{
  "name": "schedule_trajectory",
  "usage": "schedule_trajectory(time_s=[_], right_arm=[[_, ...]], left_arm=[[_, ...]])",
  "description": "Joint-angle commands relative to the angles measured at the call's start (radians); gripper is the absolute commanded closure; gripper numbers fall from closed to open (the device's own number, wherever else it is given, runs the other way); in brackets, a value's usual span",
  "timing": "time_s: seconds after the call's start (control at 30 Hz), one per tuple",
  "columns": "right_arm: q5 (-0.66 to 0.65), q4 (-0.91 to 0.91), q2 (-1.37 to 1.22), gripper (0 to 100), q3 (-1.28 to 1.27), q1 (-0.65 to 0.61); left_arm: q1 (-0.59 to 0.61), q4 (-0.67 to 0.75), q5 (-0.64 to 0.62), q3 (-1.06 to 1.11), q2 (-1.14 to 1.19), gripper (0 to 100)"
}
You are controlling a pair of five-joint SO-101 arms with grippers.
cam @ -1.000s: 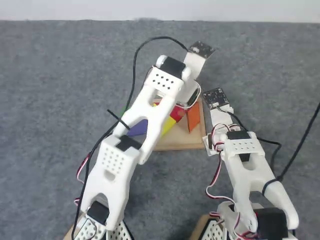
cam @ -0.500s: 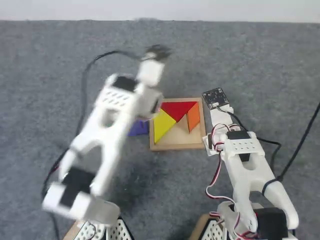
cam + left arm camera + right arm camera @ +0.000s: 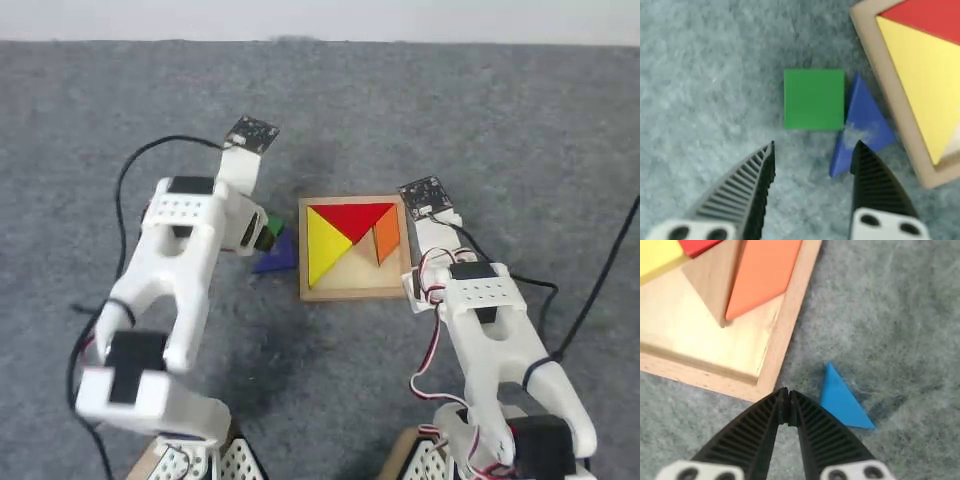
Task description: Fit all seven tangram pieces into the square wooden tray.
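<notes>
Grey felt counter with a wooden tray (image 3: 352, 290) at centre holding three pieces: red (image 3: 352, 217), yellow (image 3: 322, 248), orange (image 3: 386, 238). A green square (image 3: 814, 99) and dark blue triangle (image 3: 860, 127) wait just left of it, below the spread left hand (image 3: 815, 146). A light blue triangle (image 3: 840, 401) lies to the tray's right, beside the pressed-together, empty right hand (image 3: 788, 392).

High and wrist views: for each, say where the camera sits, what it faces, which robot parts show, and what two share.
High: fixed overhead, looking down on tray, left arm, right arm.
Left wrist: on left arm, facing down past open left gripper at green square.
Right wrist: on right arm, facing down past shut right gripper at tray corner.
Shared: orange piece, high and right wrist.
</notes>
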State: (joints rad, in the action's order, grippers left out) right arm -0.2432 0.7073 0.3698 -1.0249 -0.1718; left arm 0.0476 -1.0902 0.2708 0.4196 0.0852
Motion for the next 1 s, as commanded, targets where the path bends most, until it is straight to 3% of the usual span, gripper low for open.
schedule_trajectory(time_s=[0.0,0.5,0.77,0.97], right_arm=[[-0.011,-0.015,0.036,99.1,-0.008,-0.010],[-0.011,-0.018,0.036,99.1,-0.008,-0.010],[-0.011,-0.018,0.036,99.1,-0.006,-0.010],[-0.011,-0.018,0.036,99.1,-0.006,-0.010]], left_arm=[[0.008,-0.032,0.049,-0.174,0.126,76],[0.003,-0.037,0.051,-0.361,0.394,77],[-0.006,-0.083,0.071,-0.364,0.379,92],[-0.035,-0.155,0.071,-0.378,0.255,95]])
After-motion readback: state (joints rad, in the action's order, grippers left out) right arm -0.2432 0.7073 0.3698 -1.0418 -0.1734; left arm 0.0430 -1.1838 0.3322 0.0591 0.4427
